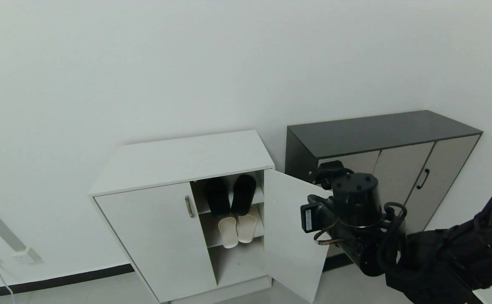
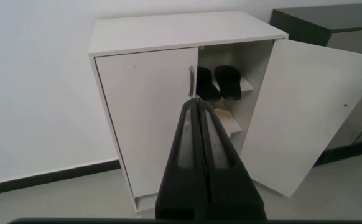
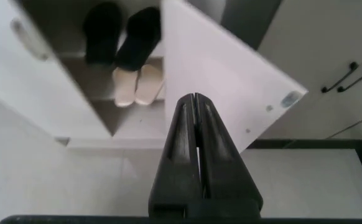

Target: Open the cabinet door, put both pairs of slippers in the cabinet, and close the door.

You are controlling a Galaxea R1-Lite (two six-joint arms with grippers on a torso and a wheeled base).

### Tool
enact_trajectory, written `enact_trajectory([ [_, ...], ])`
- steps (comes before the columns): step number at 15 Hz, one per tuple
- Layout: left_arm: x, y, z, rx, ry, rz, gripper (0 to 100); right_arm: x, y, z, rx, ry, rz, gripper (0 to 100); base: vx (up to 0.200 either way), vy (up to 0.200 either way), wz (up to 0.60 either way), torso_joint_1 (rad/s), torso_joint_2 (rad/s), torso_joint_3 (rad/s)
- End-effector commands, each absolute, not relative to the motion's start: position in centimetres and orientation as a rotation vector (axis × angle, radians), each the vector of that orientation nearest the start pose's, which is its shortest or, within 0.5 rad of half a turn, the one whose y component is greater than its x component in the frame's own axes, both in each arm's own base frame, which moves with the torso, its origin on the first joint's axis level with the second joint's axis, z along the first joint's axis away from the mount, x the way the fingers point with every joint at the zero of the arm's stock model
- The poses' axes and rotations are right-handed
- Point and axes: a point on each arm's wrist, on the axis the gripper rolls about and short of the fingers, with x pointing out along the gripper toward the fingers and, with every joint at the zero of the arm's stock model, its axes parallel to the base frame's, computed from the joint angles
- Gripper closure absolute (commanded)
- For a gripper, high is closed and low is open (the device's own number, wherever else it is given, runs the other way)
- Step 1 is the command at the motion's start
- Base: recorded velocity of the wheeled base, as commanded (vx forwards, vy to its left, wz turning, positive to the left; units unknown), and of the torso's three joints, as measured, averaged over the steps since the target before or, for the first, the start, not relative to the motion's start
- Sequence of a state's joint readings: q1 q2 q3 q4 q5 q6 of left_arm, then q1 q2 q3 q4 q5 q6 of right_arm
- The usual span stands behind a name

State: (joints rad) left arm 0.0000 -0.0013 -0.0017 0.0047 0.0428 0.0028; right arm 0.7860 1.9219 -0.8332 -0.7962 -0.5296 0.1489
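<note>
The white cabinet (image 1: pixel 178 160) stands against the wall with two doors: the left door (image 1: pixel 157 236) is shut, with one metal handle (image 1: pixel 189 206) near its inner edge, and the right door (image 1: pixel 290 228) is swung wide open. Four slippers lie inside, in two pairs. The two black slippers (image 1: pixel 243 194) lie side by side on the top shelf, and the two cream slippers (image 1: pixel 229 231) lie side by side on the middle shelf, their ends at its front edge. The right gripper (image 3: pixel 195 95) hangs just in front of the open door with its two fingers pressed together and nothing between them; I cannot tell whether it touches the door. The left gripper (image 2: pixel 196 99) is also closed and holds nothing, well back from the cabinet and facing the shut door's handle. One dark-topped cabinet (image 1: pixel 376 131) with grey doors stands just beside the white one, and two wall sockets (image 1: pixel 27 254) sit low on the wall.
</note>
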Motion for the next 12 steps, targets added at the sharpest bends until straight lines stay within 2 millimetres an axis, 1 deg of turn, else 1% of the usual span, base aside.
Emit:
enact_trajectory([
  [1, -2.3, 0.1, 7.5, 0.003, 0.003, 0.043, 100, 28.5, 22.3, 13.2, -0.014, 0.243, 0.161, 100, 0.000, 0.000, 0.00, 0.000, 0.00, 0.000],
  [4, -2.3, 0.1, 7.5, 0.003, 0.003, 0.043, 100, 32.1, 20.1, 13.4, 0.012, 0.255, 0.135, 100, 0.000, 0.000, 0.00, 0.000, 0.00, 0.000],
  [7, -2.3, 0.1, 7.5, 0.003, 0.005, 0.043, 100, 35.4, 18.6, 13.2, 0.029, 0.259, 0.106, 100, 0.000, 0.000, 0.00, 0.000, 0.00, 0.000],
  [12, -2.3, 0.1, 7.5, 0.003, 0.003, 0.043, 100, 39.8, 17.1, 10.4, 0.048, 0.285, 0.083, 100, 0.000, 0.000, 0.00, 0.000, 0.00, 0.000],
])
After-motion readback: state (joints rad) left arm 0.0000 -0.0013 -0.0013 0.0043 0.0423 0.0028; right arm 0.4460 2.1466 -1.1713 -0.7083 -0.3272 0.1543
